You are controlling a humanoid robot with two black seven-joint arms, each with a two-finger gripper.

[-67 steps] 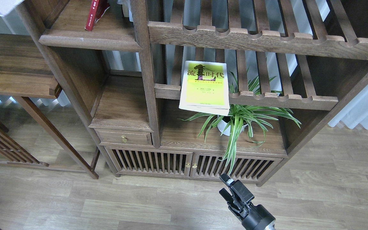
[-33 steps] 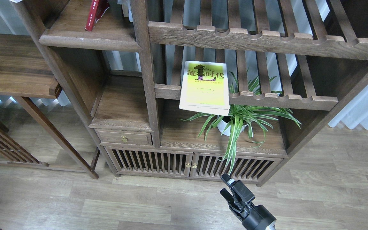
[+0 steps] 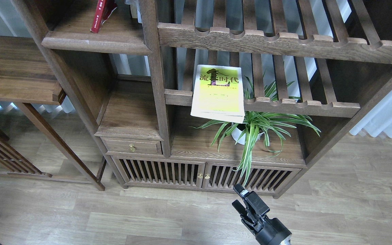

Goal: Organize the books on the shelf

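Observation:
The yellow-green book (image 3: 218, 92) with dark Chinese characters lies flat on the lower slatted rack (image 3: 301, 105), and its front edge overhangs the rail. The dark red book (image 3: 100, 15) leans upright on the shelf (image 3: 94, 42), a solid board at the upper left. It is cut off by the top edge of the view. The white book is out of view. My right gripper (image 3: 237, 196) is low over the floor in front of the bookcase, open and empty, well below the yellow-green book. My left gripper is not in view.
A potted spider plant (image 3: 250, 131) stands under the yellow-green book on the cabinet top. A brass-knobbed drawer (image 3: 132, 147) sits to its left. A second slatted rack (image 3: 284, 41) runs above. A side table (image 3: 15, 75) stands at the left.
A white object at the top left corner has gone up out of view. My right gripper has stayed in place.

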